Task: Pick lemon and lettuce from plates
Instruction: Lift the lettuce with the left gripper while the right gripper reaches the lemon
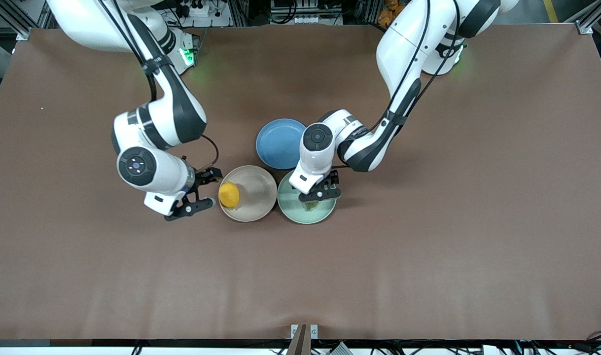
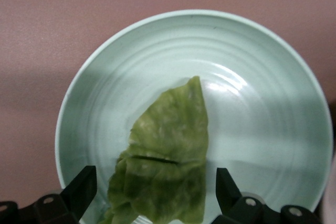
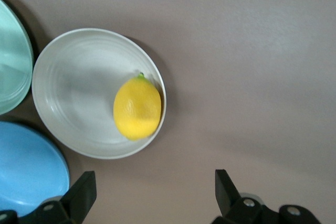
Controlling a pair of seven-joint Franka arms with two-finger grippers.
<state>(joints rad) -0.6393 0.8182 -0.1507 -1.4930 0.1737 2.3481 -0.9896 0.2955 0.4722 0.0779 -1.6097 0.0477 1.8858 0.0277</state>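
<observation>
Lemon [image 1: 229, 195] lying on the beige-pink plate [image 1: 256, 195], close against the rim toward the right arm's end of the surface [image 1: 428, 256], pointed green-tipped end visible in the right wrist view [image 3: 137, 107]. Right end effector [image 1: 201, 190] just beside that plate, off its rim on the right arm's side, over bare surface rather than over the fruit; fingers [image 3: 79, 195] spread wide, nothing between them, lemon apart from both tips and lying ahead of the gap, not inside it. Lettuce [image 1: 311, 204] lying flat in the pale mint green plate [image 1: 293, 207], mostly hidden in the front view under the left arm's wrist; seen all but its near end in the left wrist view [image 2: 165, 166] as a wrinkled, roughly triangular green leaf with a short dark slit across it. Left end effector [image 1: 320, 193] directly over the mint plate [image 2: 262, 77] and low above it, fingers [image 2: 81, 190] set wide, one on each side of the leaf's broad end, leaf centred between them, no visible contact with either tip. Both plates side by side, rims nearly touching, mint one toward the left arm's end. Blue plate [image 1: 280, 143] farther from the front camera than those two, just beside both, partly covered in that view by the left arm's wrist.
</observation>
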